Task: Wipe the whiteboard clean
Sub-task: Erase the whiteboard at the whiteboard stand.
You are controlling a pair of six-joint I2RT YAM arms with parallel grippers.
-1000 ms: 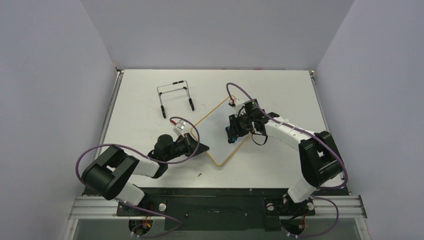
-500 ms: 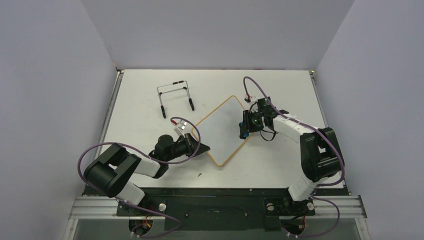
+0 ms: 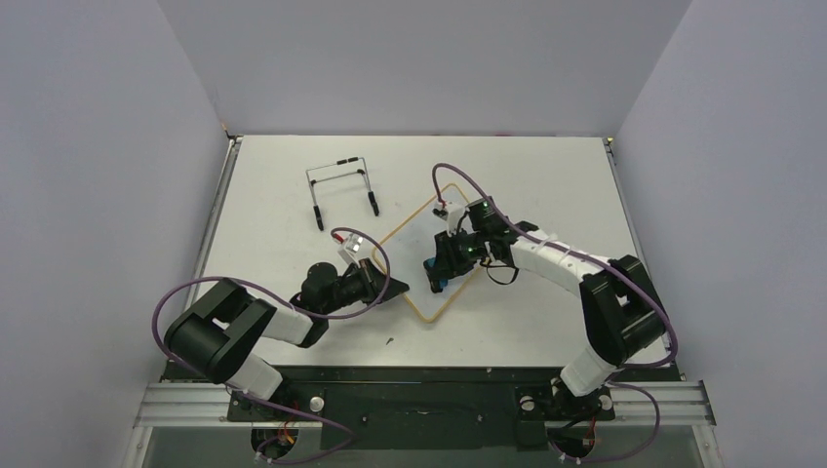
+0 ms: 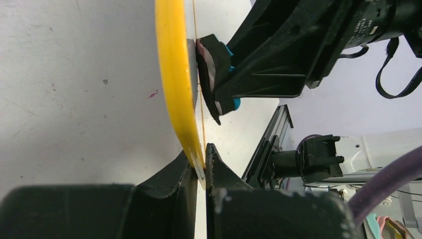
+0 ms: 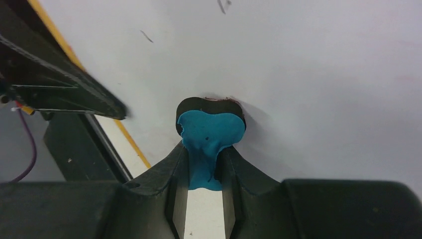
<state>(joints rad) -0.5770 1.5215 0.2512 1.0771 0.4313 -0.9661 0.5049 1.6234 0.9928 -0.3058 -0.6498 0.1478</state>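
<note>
Pale grey walls close in on a white table [image 3: 293,234] where the whiteboard [image 3: 412,252] sits near the middle, turned corner-on to the arms. Its near-left edge is pinched tight between the fingers of the left gripper [image 4: 201,158]. On the board's face, the right gripper [image 5: 205,152] clamps a blue eraser [image 5: 211,130], whose dark, red-stained felt tilts with only one edge against the white surface, while a silver wire easel stand [image 3: 341,187] sits well apart toward the far left.
</note>
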